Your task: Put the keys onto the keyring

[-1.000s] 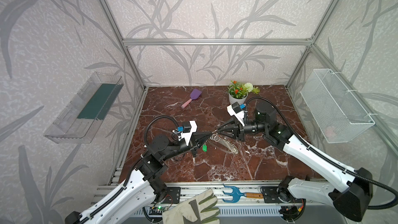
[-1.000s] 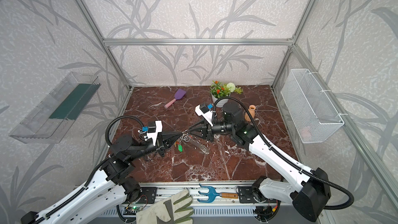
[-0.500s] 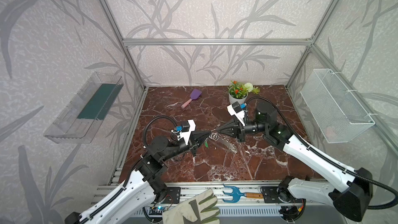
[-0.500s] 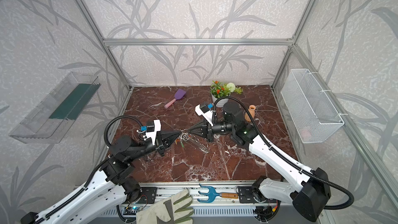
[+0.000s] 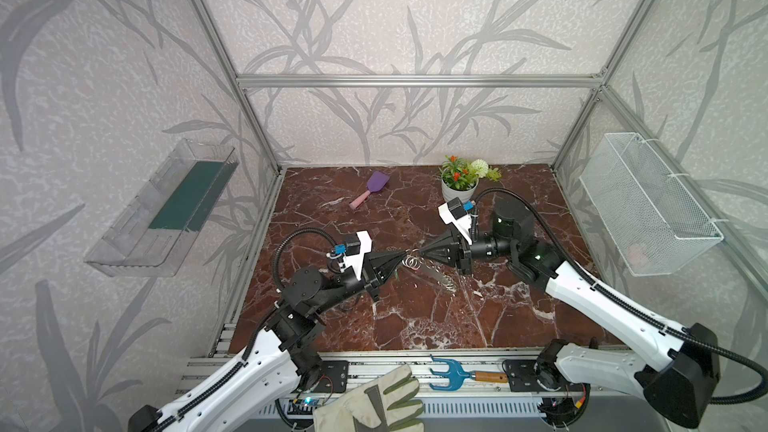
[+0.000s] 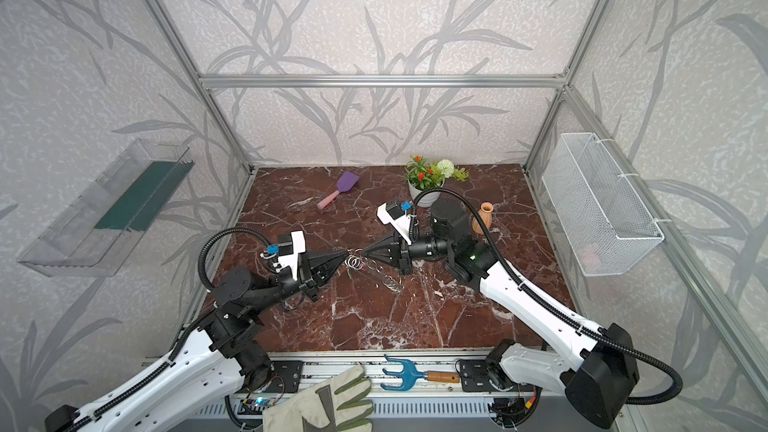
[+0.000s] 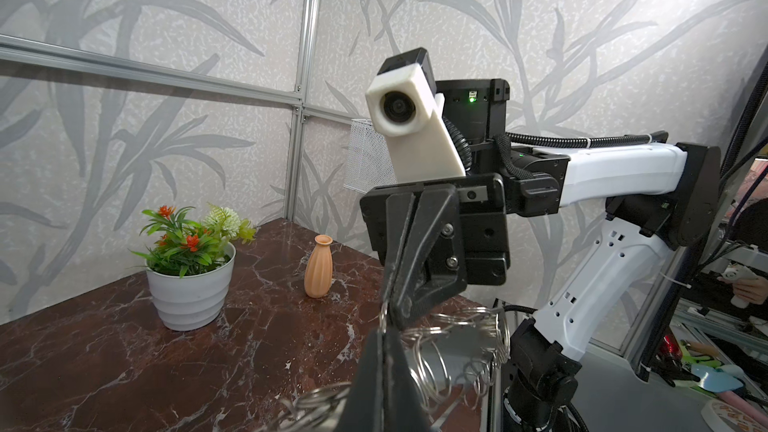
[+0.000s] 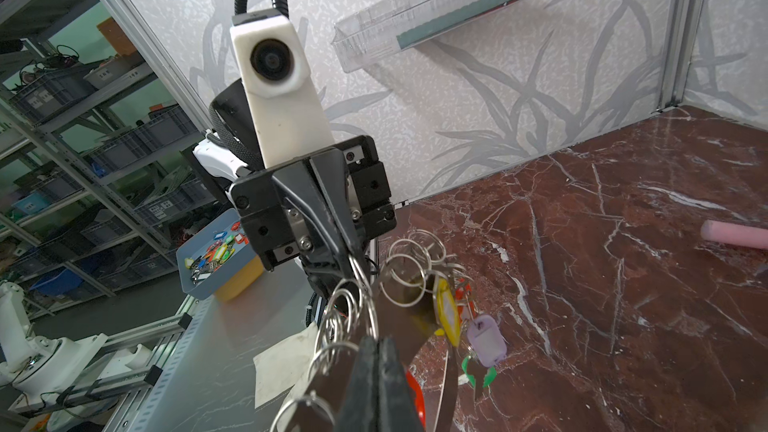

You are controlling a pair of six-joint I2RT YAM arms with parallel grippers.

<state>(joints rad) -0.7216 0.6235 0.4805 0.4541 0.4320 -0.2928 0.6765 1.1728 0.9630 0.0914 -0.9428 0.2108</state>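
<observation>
Left gripper (image 5: 401,260) and right gripper (image 5: 421,252), fingers pinched shut on keyring (image 5: 437,275) rings above the bench (image 5: 415,317). Risk: opposed pull slips 1 ring, dropping hung keys (image 8: 449,314).

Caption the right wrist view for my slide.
Both shut, left gripper and right gripper pinch the keyring by its rings; yellow, lilac and green keys dangle over the marble table.

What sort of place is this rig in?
Probably a robotics lab test cell: a silver aluminium-profile frame with leaf-patterned wall panels encloses a red-brown marble-look tabletop, with shelves of grey plastic storage crates outside.
</observation>
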